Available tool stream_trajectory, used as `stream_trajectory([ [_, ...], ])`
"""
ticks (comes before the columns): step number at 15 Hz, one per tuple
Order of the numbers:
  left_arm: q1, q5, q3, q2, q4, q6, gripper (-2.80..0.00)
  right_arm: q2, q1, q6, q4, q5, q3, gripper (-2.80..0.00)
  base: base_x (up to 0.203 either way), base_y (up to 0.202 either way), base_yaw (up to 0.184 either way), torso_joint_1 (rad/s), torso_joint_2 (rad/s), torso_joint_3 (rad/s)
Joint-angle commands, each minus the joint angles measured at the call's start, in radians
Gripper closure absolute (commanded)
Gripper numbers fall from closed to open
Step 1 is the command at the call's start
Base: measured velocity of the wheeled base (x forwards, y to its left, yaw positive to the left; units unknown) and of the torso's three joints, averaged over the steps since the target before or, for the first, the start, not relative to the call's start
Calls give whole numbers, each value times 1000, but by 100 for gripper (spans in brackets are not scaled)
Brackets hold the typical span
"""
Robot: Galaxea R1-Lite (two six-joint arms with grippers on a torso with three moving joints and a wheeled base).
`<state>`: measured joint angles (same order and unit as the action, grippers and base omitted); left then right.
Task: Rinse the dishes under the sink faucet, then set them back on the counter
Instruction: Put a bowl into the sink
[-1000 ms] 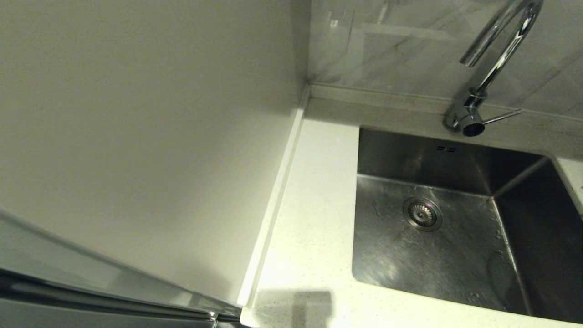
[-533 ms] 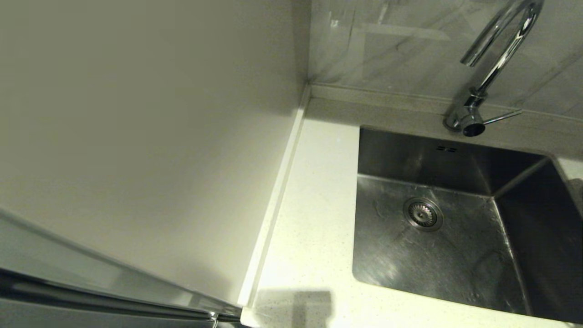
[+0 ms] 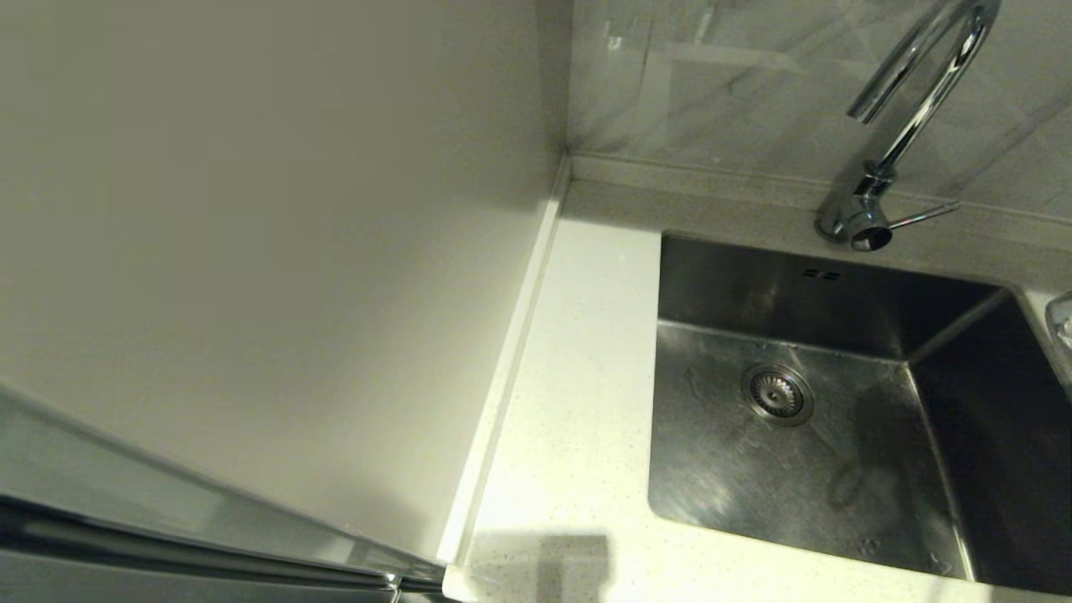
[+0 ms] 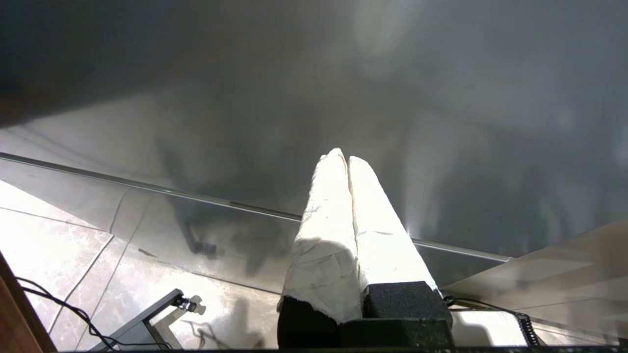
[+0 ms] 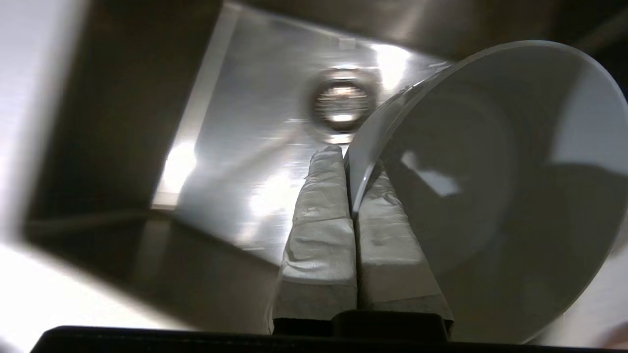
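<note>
My right gripper [image 5: 346, 157] is shut on the rim of a pale round bowl [image 5: 490, 171], one of the dishes. It holds the bowl tilted on edge above the steel sink [image 5: 245, 147], with the drain strainer [image 5: 343, 103] beyond the fingertips. In the head view only a sliver of the bowl [image 3: 1064, 318] shows, at the right edge over the sink [image 3: 754, 477]. The chrome faucet [image 3: 913, 109] arches over the basin's back rim. No water runs from it. The other dishes are out of view. My left gripper [image 4: 343, 157] is shut and empty, parked low over the floor.
The white speckled counter [image 3: 578, 402] runs along the sink's left side to a low upstand and a plain beige wall panel [image 3: 251, 251]. The faucet's thin lever [image 3: 921, 216] points right. A tiled floor [image 4: 59, 235] and loose cables lie below the left gripper.
The bowl's edge has come into the head view at the right, where nothing showed a second ago. Its shadow has slid leftward across the sink floor.
</note>
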<state>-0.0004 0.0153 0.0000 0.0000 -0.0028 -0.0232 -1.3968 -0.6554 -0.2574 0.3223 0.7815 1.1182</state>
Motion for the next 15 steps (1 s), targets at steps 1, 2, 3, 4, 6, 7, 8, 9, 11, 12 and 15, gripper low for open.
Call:
stream_trajectory([
  [1,0,0,0,-3,0,0,0,212,60,125,122,-8,-36,0,0,0,0,0,0,0],
  [2,-1,0,0,-3,0,-1,0,261,77,148,217,-30,-42,0,0,0,0,0,0,0],
  [3,-1,0,0,-3,0,-1,0,309,87,161,286,-65,-48,0,0,0,0,0,0,0],
  [4,-1,0,0,-5,0,-1,0,353,93,167,327,-111,-62,0,0,0,0,0,0,0],
  [6,0,0,0,-3,0,-1,0,399,96,125,349,-245,-103,0,0,0,0,0,0,0],
  [7,0,1,0,-3,0,-1,0,410,97,63,352,-290,-133,0,0,0,0,0,0,0],
  [8,-1,0,0,-3,0,-1,0,431,100,-4,353,-312,-173,0,0,0,0,0,0,0],
  [9,-1,0,0,-3,0,-1,0,447,111,-88,354,-339,-221,0,0,0,0,0,0,0],
  [11,0,0,0,-3,0,-1,0,463,128,-290,352,-430,-327,0,0,0,0,0,0,0],
  [12,-1,0,0,-4,0,-1,0,466,141,-386,347,-456,-383,0,0,0,0,0,0,0],
  [15,0,0,0,-3,0,-1,0,451,302,-450,269,-478,-490,0,0,0,0,0,0,0],
])
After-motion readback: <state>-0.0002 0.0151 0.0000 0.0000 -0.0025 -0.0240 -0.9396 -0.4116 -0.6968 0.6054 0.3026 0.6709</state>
